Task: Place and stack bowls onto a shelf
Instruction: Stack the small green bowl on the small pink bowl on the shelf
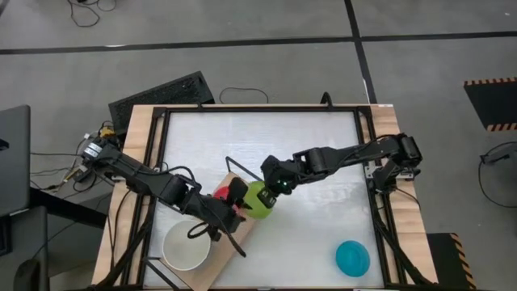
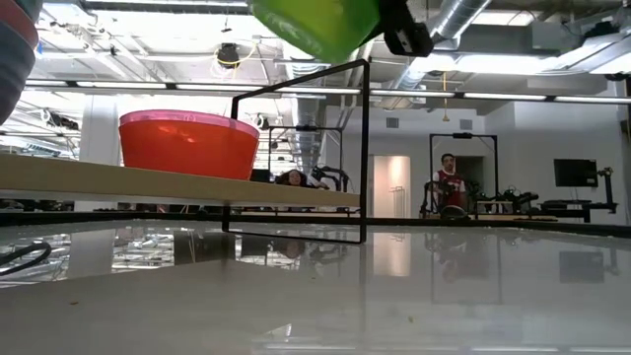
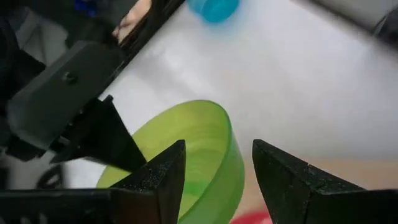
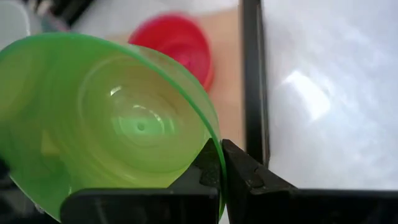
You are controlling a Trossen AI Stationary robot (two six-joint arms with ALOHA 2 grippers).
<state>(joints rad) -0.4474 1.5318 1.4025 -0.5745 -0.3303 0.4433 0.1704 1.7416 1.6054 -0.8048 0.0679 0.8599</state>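
Observation:
A lime green bowl (image 1: 258, 202) hangs above the far end of the shelf (image 1: 246, 229), with my right gripper (image 1: 272, 191) shut on it. The bowl is tipped, its hollow (image 4: 134, 124) facing the right wrist. My left gripper (image 3: 217, 171) is open. Its fingers stand on either side of the bowl's rim (image 3: 227, 134), and white table shows between the rim and one finger. A red bowl (image 1: 220, 194) sits on the shelf board (image 2: 177, 180) just beneath. A cream-white bowl (image 1: 187, 245) sits at the shelf's near end. My right gripper pinches the lime bowl's rim (image 4: 211, 140), one finger inside the hollow and one outside the wall. The fingers slant down from the table's right side. The bowl is lifted clear of the shelf (image 2: 315, 25) and tilted on its side.
A cyan bowl (image 1: 352, 256) lies on the white table near the front right. The shelf's black wire frame (image 2: 365, 148) rises beside the red bowl. People stand in the room far beyond the table (image 2: 449, 177). Bare tabletop stretches to the right (image 1: 323, 153).

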